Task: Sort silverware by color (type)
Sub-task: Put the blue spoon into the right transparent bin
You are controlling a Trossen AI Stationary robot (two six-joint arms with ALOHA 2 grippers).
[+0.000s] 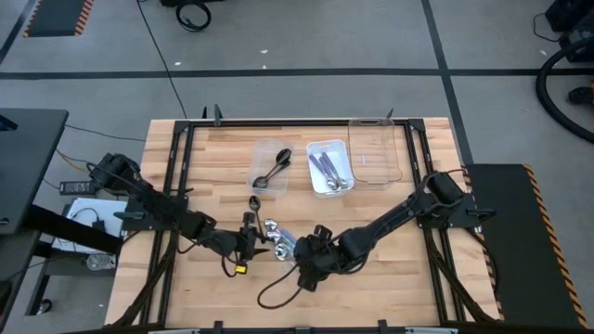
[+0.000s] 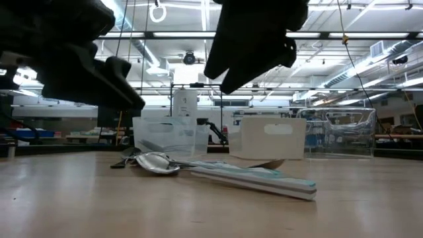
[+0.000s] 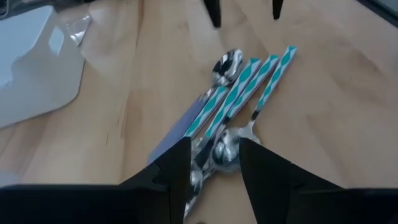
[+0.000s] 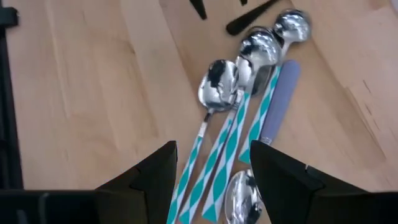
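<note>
A small pile of spoons lies on the wooden table, several with teal-and-white handles, one with a purple handle, all with shiny bowls. A dark spoon lies just beyond the pile. My left gripper is open and hovers over the pile's left end, a finger on either side of two spoon bowls. My right gripper is open over the handle ends at the pile's right. In the low view both grippers hang above the spoons.
At the far side stand three trays: a clear one with dark spoons, a white one with purple-handled spoons, and a larger clear one. Black frame rails run along the table's edges. Bare wood lies to the near left and right.
</note>
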